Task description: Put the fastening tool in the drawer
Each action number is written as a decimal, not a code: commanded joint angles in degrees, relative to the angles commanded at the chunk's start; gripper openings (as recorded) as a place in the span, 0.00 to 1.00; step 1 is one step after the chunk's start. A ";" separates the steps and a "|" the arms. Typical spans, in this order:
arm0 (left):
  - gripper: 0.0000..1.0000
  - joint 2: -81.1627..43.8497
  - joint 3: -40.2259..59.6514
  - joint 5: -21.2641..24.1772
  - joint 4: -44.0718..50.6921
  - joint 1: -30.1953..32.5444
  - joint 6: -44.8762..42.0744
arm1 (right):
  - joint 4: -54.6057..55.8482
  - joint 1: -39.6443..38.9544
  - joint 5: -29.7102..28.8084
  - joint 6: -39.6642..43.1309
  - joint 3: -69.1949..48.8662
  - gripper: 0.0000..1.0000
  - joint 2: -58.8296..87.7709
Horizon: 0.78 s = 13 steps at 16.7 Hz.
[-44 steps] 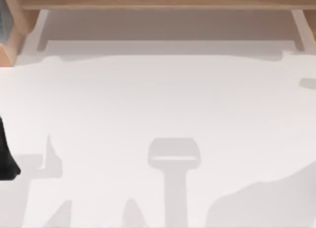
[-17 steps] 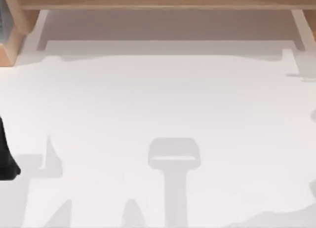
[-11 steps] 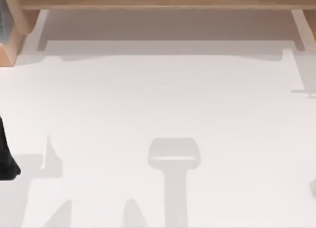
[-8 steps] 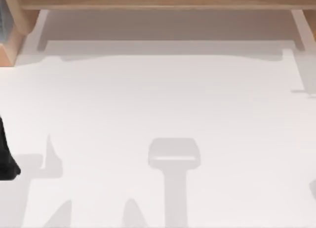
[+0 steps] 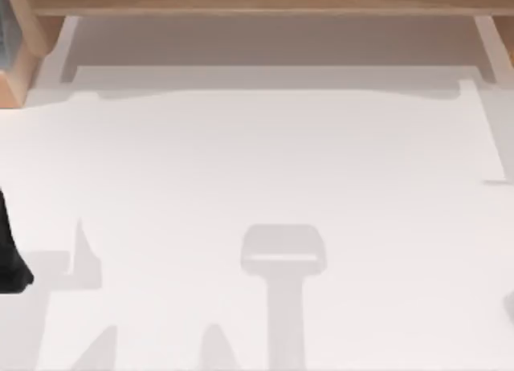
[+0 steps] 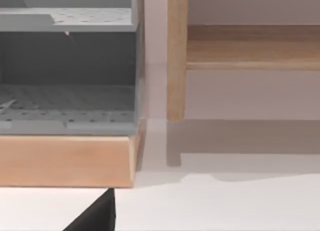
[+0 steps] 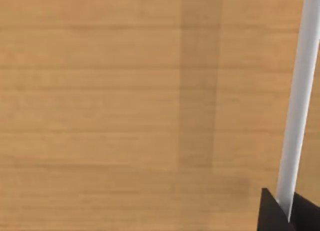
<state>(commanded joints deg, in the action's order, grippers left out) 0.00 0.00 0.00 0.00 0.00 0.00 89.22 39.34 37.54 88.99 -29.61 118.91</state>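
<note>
Shadow on table (image 5: 257, 162), right side, has shrunk off (arm gone to cabinet, I judge). R gripper (image 7: 290, 213) at white bar (image 7: 300, 91) on wood front (image 7: 125, 116); grip: can't tell. L arm (image 5: 10, 258) parked at table's left edge. Tool location: can't tell. Drawer pull under way.

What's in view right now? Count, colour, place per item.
white flat tabletop: 1, white, across the top view.
light wooden shelf frame: 1, tan, along the table's far edge.
grey perforated rack on a wooden base: 1, grey and tan, far left corner, interior showing.
wooden upright post: 1, tan, beside the rack.
flat wood-grain panel: 1, tan, facing the right wrist camera.
thin white bar: 1, white, in front of that panel.
left arm: black, table's left edge.
left end effector: black, facing the rack.
right end effector: black, at the white bar.
</note>
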 joint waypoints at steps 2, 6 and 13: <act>1.00 0.00 0.00 0.00 0.00 0.00 0.00 | 1.26 1.14 1.07 -0.08 1.83 0.00 -0.77; 1.00 0.00 0.00 0.00 0.00 0.00 0.00 | 1.34 1.21 1.13 -0.09 1.92 0.00 -0.82; 1.00 0.00 0.00 0.00 0.00 0.00 0.00 | 1.34 1.21 1.13 -0.09 1.92 0.53 -0.82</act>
<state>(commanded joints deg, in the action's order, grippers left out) 0.00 0.00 0.00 0.00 0.00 0.00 90.55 40.55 38.67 88.91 -27.68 118.09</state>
